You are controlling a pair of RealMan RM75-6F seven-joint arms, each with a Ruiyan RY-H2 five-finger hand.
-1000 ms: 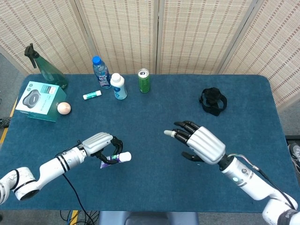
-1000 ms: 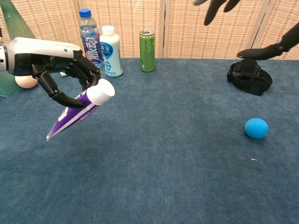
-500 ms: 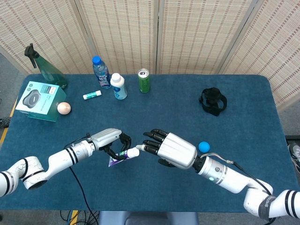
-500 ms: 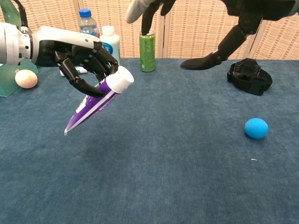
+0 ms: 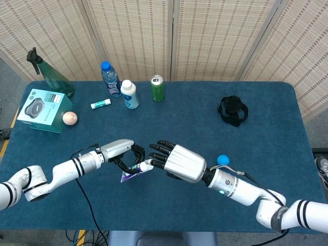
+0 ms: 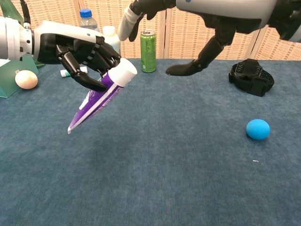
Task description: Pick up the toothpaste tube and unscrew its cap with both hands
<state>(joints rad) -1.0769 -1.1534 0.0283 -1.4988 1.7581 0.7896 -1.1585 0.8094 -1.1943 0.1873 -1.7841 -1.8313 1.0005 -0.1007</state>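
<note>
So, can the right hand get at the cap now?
Probably yes. The right hand is open beside the cap, which sticks out free of the left hand holding the tube; nothing lies between.

Purple toothpaste tube (image 6: 96, 104) tilted, white cap (image 6: 124, 74) on

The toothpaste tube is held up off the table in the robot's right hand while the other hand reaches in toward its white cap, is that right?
Not quite: the left hand holds the toothpaste tube off the table, and the right hand reaches toward its white cap. The head view shows which arm is which.
</note>
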